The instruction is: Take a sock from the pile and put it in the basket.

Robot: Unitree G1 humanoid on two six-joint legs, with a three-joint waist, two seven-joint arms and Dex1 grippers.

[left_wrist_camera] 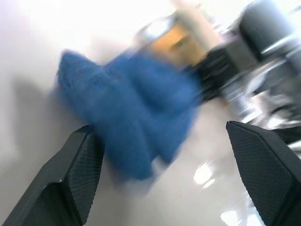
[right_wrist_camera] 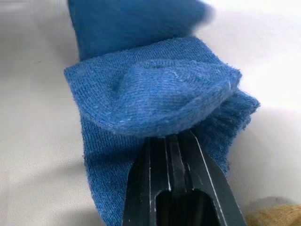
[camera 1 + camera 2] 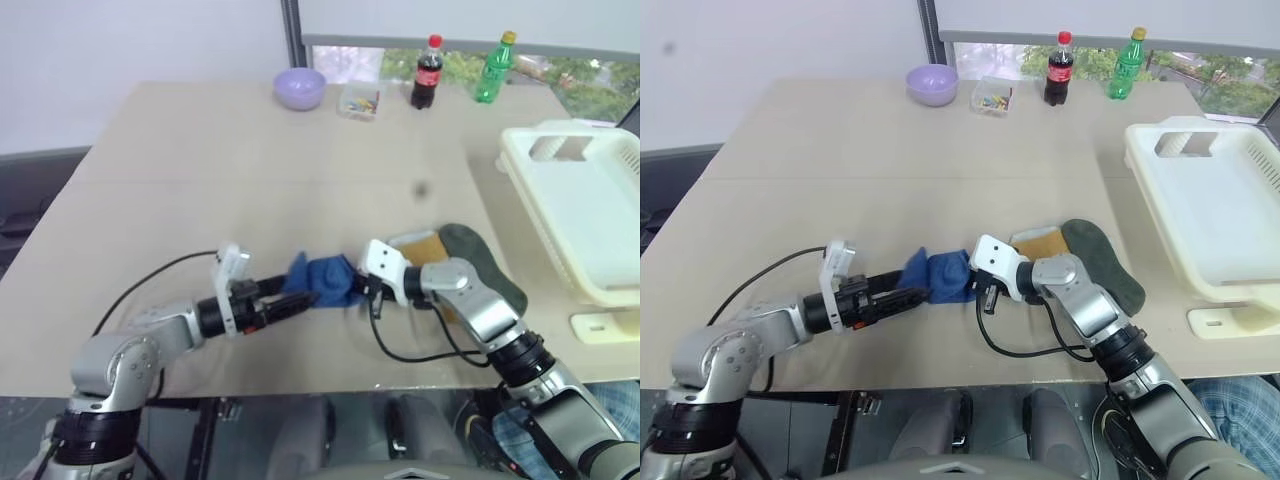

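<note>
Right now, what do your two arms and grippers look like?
Both arms are silver-grey metal with black joint rings. Each wrist carries a white block and a looping black cable. The left gripper and right gripper each have two black fingers; the left fingers' pads are finely textured.

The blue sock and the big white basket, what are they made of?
The sock looks like soft knitted yarn: fine ribbed stitches and a fuzzy edge show up close. The basket looks like hard, smooth cream plastic, with moulded slots and a handle hole. The exact fibre can't be told.
</note>
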